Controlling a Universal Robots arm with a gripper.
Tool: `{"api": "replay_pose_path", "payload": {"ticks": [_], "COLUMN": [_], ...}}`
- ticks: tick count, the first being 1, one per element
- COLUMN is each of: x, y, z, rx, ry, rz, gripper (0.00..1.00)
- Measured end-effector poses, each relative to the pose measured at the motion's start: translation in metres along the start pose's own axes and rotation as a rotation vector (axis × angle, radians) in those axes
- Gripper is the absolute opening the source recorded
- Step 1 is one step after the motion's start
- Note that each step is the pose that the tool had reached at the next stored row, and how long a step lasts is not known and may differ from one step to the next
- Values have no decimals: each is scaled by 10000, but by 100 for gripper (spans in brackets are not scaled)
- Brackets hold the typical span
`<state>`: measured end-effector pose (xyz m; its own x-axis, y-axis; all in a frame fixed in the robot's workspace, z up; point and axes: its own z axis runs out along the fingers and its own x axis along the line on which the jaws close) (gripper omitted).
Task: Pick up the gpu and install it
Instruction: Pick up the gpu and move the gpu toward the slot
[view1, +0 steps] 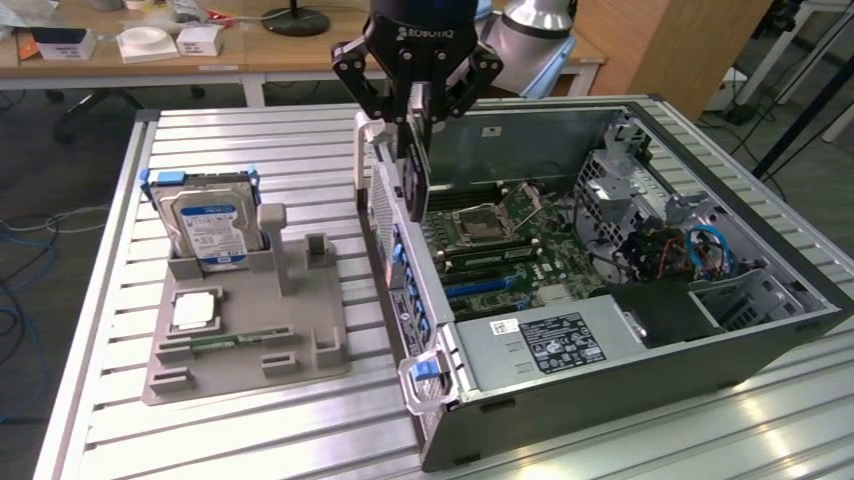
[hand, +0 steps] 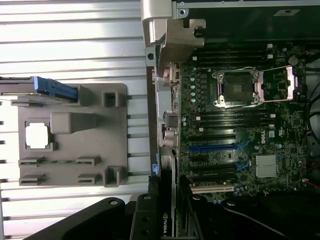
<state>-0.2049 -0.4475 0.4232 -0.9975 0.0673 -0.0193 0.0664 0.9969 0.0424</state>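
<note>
Here, from the exterior view's left: the grey fixture tray on the bench carries the hard drive. The gpu hangs edge-down above the rear wall of the open computer case, beside the motherboard. Seating it well likely calls for keeping the card upright and square to its slot. The end effector is partly closed, pinching the gpu's upper edge.
</note>
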Motion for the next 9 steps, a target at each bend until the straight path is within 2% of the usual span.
{"api": "replay_pose_path", "payload": {"ticks": [9], "x": [-80], "y": [5], "z": [1], "rx": [1], "ry": [1], "rz": [-4], "gripper": [26]}}
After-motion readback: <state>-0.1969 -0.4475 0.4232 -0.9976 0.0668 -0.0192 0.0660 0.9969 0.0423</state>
